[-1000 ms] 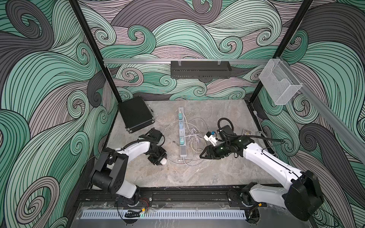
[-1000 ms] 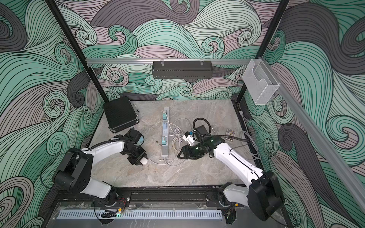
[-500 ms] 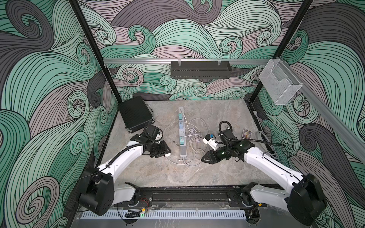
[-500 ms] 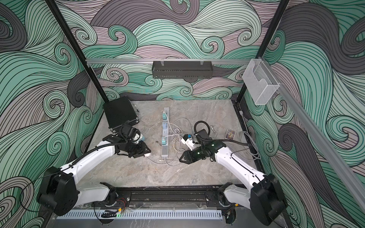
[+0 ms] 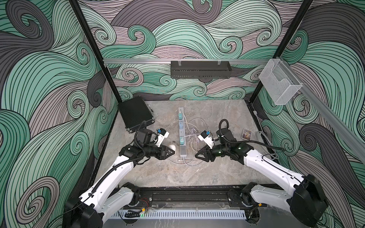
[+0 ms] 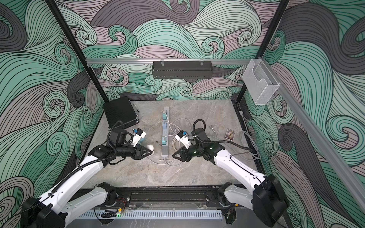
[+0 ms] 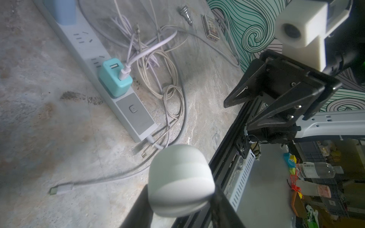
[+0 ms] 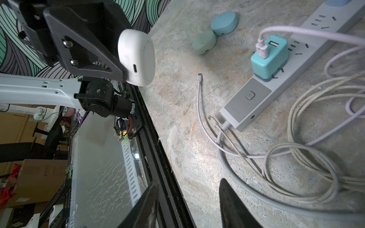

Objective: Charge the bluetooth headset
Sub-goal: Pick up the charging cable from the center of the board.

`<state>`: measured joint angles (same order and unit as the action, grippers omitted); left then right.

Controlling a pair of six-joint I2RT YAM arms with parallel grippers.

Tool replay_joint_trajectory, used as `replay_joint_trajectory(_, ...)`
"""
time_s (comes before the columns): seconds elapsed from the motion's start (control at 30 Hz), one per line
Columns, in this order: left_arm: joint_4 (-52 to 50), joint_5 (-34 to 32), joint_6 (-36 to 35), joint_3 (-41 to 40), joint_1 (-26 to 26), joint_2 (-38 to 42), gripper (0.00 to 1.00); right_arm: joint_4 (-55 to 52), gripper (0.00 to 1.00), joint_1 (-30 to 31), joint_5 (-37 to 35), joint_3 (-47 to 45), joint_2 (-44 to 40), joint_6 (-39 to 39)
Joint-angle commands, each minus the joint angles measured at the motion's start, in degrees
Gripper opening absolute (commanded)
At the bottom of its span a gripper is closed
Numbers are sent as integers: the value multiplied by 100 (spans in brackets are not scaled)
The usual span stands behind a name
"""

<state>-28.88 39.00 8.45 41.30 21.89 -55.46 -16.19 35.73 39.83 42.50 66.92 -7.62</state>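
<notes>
The white earbud case [image 8: 138, 57], lid closed and charging port exposed, is pinched in the left gripper [image 7: 181, 197] above the desk [image 5: 158, 173], just beside the power strip [image 5: 182, 151]. The right gripper [image 8: 189, 189] hovers half open and empty over loose cables [image 8: 296, 158].

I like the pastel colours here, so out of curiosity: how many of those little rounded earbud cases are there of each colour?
white earbud case: 1
pale green earbud case: 1
blue earbud case: 1
Total: 3
</notes>
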Motion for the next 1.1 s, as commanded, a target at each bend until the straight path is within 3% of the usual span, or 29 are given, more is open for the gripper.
replay_joint_trajectory(0.0, -20, 146, -381, 150, 8, -121, 25, 168, 48, 71, -158, 110, -89, -360)
replay_joint_trajectory(0.13, -469, -119, -205, 333, 8, -461, 24, -227, 41, 287, -606, 74, 4, 378)
replay_joint_trajectory(0.33, -1089, -253, 99, 566, 8, -1048, 25, 369, 29, 615, -1455, -239, 303, 1303)
replay_joint_trajectory(0.63, -1223, -716, 162, 536, 7, -1028, 23, 1013, 31, 953, -1565, 101, 1445, 2324)
replay_joint_trajectory(1.07, -1160, -754, 200, 464, 1, -883, 23, 1753, 36, 1138, -1197, 560, 2773, 2375)
